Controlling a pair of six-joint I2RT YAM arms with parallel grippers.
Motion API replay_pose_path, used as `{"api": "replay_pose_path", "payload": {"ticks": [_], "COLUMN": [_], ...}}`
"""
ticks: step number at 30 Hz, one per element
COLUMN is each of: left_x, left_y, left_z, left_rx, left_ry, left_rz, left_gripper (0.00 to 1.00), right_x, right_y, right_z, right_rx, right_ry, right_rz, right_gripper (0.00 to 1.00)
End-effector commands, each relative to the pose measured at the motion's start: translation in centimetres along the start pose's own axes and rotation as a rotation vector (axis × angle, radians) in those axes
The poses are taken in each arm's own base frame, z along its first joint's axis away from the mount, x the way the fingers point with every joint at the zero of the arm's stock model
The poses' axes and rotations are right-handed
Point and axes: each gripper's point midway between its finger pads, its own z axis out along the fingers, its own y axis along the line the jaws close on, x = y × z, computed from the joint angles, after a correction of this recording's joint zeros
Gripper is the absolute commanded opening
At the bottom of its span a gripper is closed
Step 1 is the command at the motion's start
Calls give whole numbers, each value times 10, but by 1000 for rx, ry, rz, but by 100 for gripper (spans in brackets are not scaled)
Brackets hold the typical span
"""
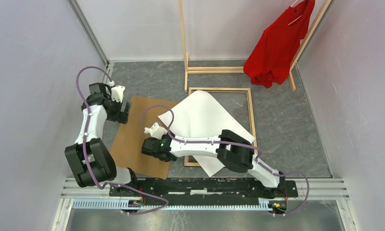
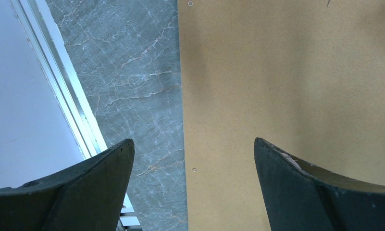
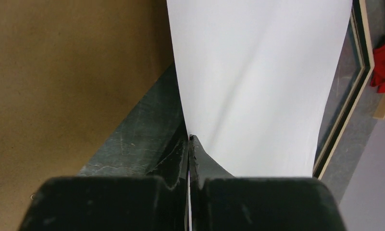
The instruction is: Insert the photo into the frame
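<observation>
The right pincer [image 3: 189, 140] pinches the near edge of the photo [image 3: 257, 86], which stretches ahead of it, skewed across the frame [image 3: 346, 120] ahead-right. I would lift gently and turn it square to the rails, without creasing. The left pincer [image 2: 192, 159] hangs spread above the backing board [image 2: 286, 72].

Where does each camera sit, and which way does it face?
Top external: overhead behind the bases, facing down; both arms, white paper photo, thin light-wood frame.
Left wrist: faces down past the open left end effector at flat brown cardboard board.
Right wrist: faces along the right end effector, shut on the photo.
Both wrist views show the board.
</observation>
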Motion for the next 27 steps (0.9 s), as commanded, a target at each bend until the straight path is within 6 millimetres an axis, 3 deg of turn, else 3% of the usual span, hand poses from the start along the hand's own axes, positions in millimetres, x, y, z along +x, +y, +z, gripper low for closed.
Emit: {"api": "replay_pose_path", "payload": {"ticks": [1, 11, 15, 20, 25, 27], "left_x": [-7, -8, -9, -10, -7, -5], "left_y": [1, -5, -14, -23, -29, -28], "left_z": [-7, -9, -13, -17, -18, -17], "left_rx": [-6, 20, 65, 105, 130, 127], "left_ry": [-29, -43, -51, -66, -61, -54], "left_rz": [-30, -21, -18, -18, -11, -10], "left_gripper": [100, 100, 100, 100, 100, 100], "right_x": [-37, -42, -55, -61, -75, -83], "right_y": [-38, -41, -34, -24, -29, -42], "right_z": [-25, -69, -86, -83, -67, -57], "right_rx": [-43, -361, -562, -768, -715, -614], "right_ry": [-60, 36, 68, 74, 82, 77], "right_rz": [224, 603, 751, 961, 1090, 1145], "right_gripper": [0, 0, 0, 0, 0, 0]}}
